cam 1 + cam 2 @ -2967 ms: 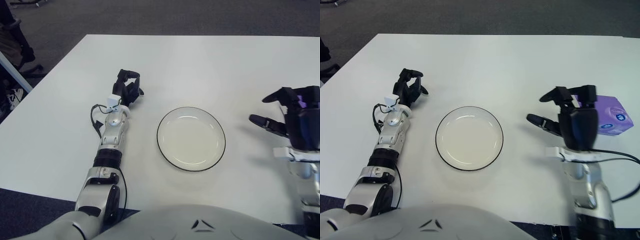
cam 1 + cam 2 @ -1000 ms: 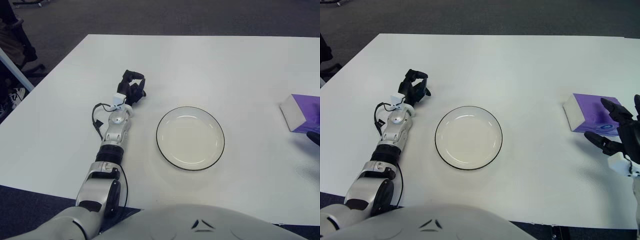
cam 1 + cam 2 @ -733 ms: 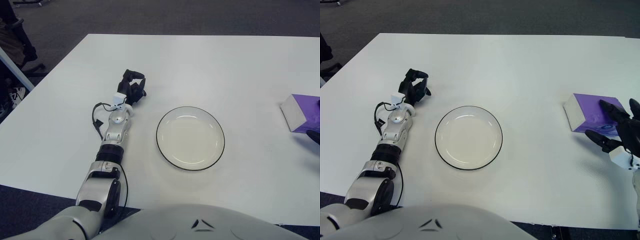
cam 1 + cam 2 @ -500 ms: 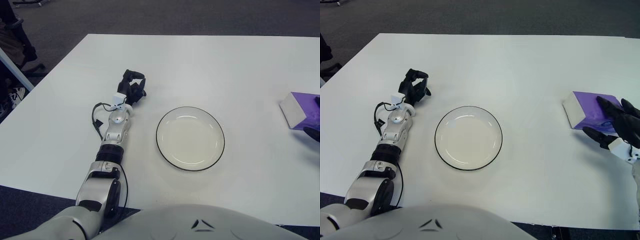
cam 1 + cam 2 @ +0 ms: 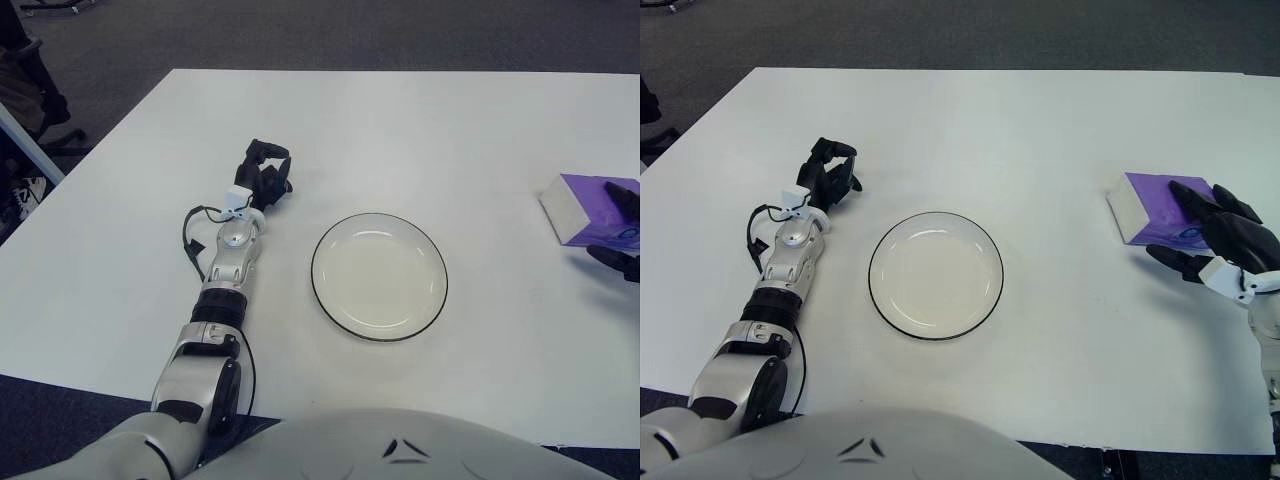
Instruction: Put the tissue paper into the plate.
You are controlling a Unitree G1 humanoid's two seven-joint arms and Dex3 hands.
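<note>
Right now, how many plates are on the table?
1. The plate sits empty mid-table, between the left robot hand and the purple tissue pack. None appear hidden.

Bright even overhead light, soft faint shadows

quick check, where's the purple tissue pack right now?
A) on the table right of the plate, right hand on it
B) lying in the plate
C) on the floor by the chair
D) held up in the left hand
A: the purple tissue pack lies on the table to the right of the plate, which holds nothing, and the right hand lies over its far end; the left hand rests on the table left of the plate.
</note>
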